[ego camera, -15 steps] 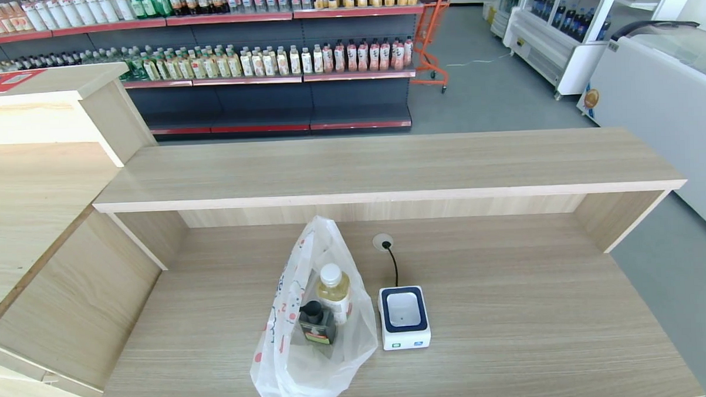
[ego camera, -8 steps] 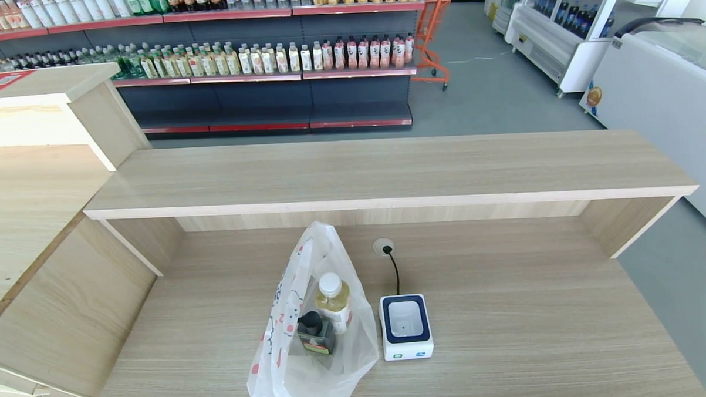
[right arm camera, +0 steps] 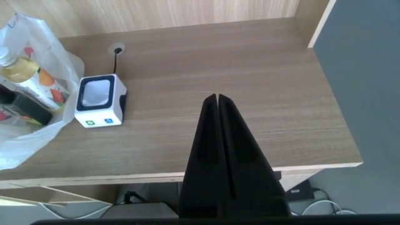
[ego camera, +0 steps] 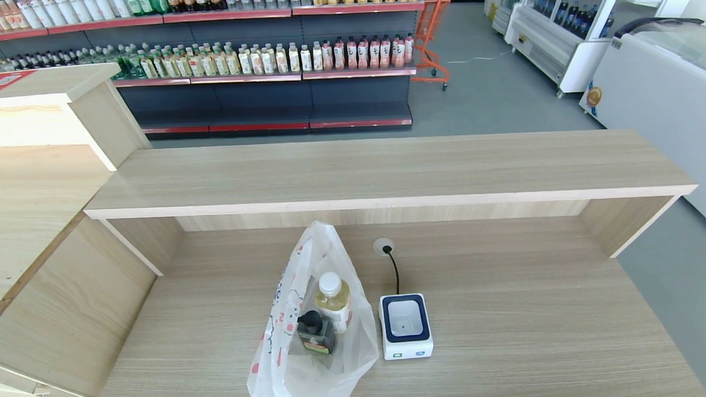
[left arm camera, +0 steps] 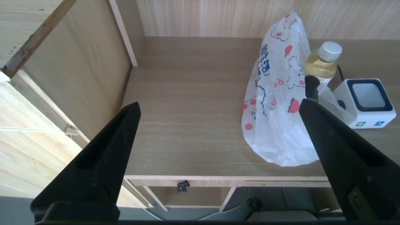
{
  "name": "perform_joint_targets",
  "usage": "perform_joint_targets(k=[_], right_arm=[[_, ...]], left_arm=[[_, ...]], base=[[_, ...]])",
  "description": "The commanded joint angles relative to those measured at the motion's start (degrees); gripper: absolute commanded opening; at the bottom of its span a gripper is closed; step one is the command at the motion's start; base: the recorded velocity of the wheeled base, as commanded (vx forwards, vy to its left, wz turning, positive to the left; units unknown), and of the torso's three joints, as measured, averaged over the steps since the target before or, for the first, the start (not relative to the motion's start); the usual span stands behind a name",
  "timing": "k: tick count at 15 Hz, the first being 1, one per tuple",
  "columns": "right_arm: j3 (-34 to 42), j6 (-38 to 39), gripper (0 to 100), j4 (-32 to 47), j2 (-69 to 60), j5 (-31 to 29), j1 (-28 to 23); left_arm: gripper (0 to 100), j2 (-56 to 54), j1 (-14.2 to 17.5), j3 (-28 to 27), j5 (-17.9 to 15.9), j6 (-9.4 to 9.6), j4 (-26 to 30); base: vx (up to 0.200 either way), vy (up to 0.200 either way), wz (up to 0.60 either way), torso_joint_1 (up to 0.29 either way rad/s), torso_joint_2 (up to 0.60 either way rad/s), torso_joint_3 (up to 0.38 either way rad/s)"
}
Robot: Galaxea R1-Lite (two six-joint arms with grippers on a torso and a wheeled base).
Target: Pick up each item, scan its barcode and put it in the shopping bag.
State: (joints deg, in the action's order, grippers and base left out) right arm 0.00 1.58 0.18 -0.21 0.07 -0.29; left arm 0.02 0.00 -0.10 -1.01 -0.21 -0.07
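A white plastic shopping bag (ego camera: 288,365) with red prints stands on the wooden counter, left of the scanner. Inside it are a yellow drink bottle (ego camera: 333,299) with a white cap and a dark bottle (ego camera: 315,334) with a black cap. The white barcode scanner (ego camera: 405,327) has a dark-framed window facing up, and its black cable (ego camera: 394,267) runs to a hole in the counter. My left gripper (left arm camera: 220,106) hangs open above the counter's near edge, with the shopping bag (left arm camera: 275,106) and the scanner (left arm camera: 366,103) off to one side. My right gripper (right arm camera: 217,98) is shut and holds nothing, above bare counter beside the scanner (right arm camera: 100,101).
A raised wooden ledge (ego camera: 387,171) runs along the back of the counter, with side panels at both ends. To the left stands another wooden counter (ego camera: 30,192). Beyond are shelves of bottles (ego camera: 266,57), an orange trolley (ego camera: 432,37) and white freezers (ego camera: 660,88).
The head camera shifted slightly a second ago, so the whole picture moved; since half a second ago it is still. The bag, bottles and scanner keep their places.
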Motion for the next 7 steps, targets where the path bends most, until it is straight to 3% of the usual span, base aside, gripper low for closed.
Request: perform_joint_targets(k=[1,7], right_arm=[[0.0,0.0,0,0.0,0.2,0.0,0.0],[0.0,0.0,0,0.0,0.2,0.0,0.0]], left_arm=[[100,0.0,0.0,0.0,0.0,-0.06,0.0],[100,0.0,0.0,0.0,0.0,0.03,0.0]], base=[[0.000,0.000,0.00,0.000,0.00,0.000],[0.000,0.000,0.00,0.000,0.00,0.000]])
